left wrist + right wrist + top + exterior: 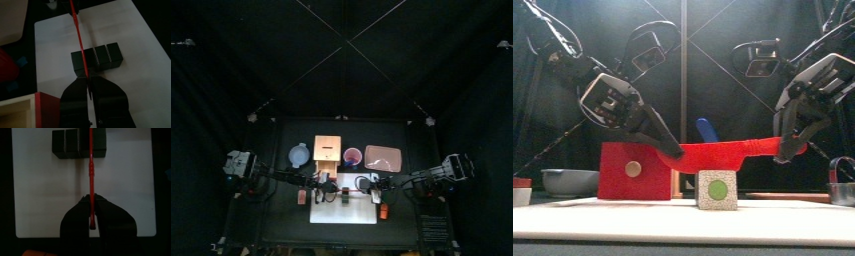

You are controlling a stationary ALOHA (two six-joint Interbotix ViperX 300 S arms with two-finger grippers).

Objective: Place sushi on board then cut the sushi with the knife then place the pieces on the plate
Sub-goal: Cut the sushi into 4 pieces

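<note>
Two black robot arms meet over a white cutting board [346, 211] that lies at the near middle of the bench [278, 225]. Together they hold one red toy knife [720, 153] level between them, running left to right.

The left claw [88, 82] is clenched on one end of the knife. The right claw [90, 202] is clenched on the other end. In both wrist views the jaws pinch tight on the thin red strip.

The sushi roll [716, 190] lies on the board directly under the knife. From the front its near end shows as a pale square with a green centre, so the roll runs from near to far. From the wrist cameras it is a row of dark blocks pressed together. The knife crosses it close to one end, with one block on one side and the others on the other side. From the front the blade sits just over the top of the roll, and whether it touches cannot be told.

Behind the board stands a far row of things:
- A blue-grey bowl [299, 154] is on the left.
- A pale wooden box [330, 148] with a red drawer front is in the middle.
- A flat pink tray [382, 157] is on the right.

A blue toy knife [704, 128] stands upright behind the red one.
</note>
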